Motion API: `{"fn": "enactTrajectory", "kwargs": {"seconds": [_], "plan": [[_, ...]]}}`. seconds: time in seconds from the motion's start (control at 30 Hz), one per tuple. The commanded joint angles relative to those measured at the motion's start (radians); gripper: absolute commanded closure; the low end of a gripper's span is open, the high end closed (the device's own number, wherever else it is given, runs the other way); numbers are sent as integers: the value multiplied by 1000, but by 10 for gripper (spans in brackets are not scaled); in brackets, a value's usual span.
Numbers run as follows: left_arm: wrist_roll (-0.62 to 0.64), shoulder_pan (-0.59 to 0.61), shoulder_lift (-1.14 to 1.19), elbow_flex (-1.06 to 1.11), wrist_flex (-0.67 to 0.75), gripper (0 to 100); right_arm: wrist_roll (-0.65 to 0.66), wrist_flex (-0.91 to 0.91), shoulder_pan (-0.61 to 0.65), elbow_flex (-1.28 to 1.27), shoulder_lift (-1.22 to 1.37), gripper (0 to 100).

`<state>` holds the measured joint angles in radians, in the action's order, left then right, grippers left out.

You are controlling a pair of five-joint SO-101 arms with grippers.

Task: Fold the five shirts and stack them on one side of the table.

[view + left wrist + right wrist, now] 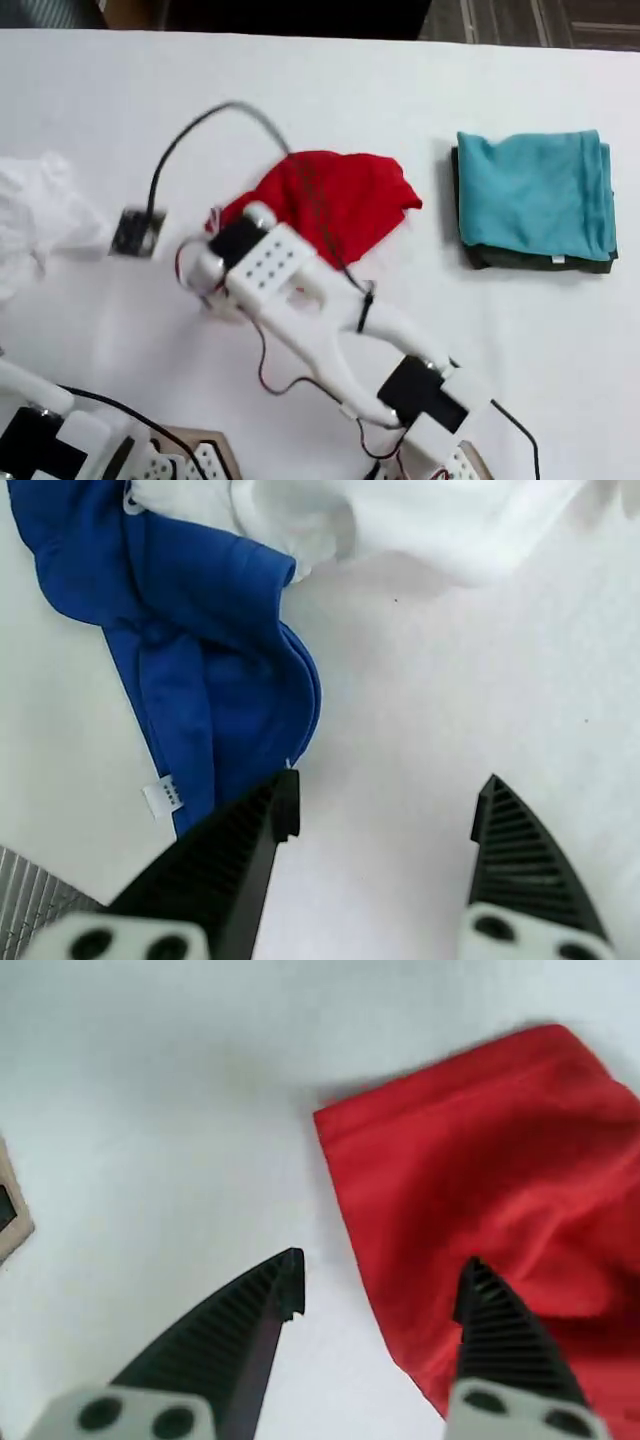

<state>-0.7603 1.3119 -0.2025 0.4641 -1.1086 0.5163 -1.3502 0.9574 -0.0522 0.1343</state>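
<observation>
- As it hangs released astride the edge of the red shirt (480, 1160), the right pincer (383, 1265) looks set to grasp.
- Left pincer (389, 780), released, hangs beside the blue shirt (200, 680).

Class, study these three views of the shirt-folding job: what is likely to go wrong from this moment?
1. The black cable crosses the crumpled red shirt; pulling the shirt may snag it.
2. The open right end effector straddles the red shirt's edge, so closing might pinch only a thin fold.
3. By the open left end effector, the blue shirt lies against the white shirt; a grab may drag both.
</observation>
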Motion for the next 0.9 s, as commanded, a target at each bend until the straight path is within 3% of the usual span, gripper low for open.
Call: {"fn": "enactTrajectory", "kwargs": {"seconds": [0.0, 0.33, 0.63, 0.7, 0.8, 0.87], "plan": [[-11, 26, -38, -35, 3, 710, 5, 134, 33, -126, -25, 754], [-11, 35, -40, -35, -63, 710, 9, 311, -8, -166, 168, 754], [-12, 46, -40, -35, -63, 710, 9, 286, -216, 81, 369, 757], [-12, 41, -40, -35, -63, 710, 9, 263, -246, 114, 392, 801], [-12, 37, -38, -35, -61, 710, 6, 257, -283, 126, 398, 971], [-12, 26, -38, -33, -61, 710, 2, 245, -303, 127, 387, 962]]}}
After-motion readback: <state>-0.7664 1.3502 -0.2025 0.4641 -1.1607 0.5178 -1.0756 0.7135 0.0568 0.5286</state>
